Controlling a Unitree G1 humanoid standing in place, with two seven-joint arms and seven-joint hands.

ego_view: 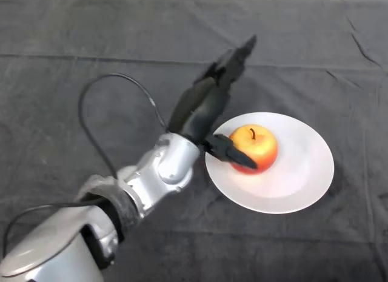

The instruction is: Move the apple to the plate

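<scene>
A red and yellow apple (254, 145) with a dark stem sits upright on the left half of a white plate (303, 173). My left hand (203, 106) is just left of the apple, above the plate's left rim. Its fingers (233, 60) stretch diagonally up to the right and away from the apple. The thumb (230, 153) points right and lies against the apple's near left side. The hand is open and holds nothing.
The dark cloth (73, 63) covers the whole table, with a few creases at the far right. My silver-grey forearm (154, 176) runs in from the lower left.
</scene>
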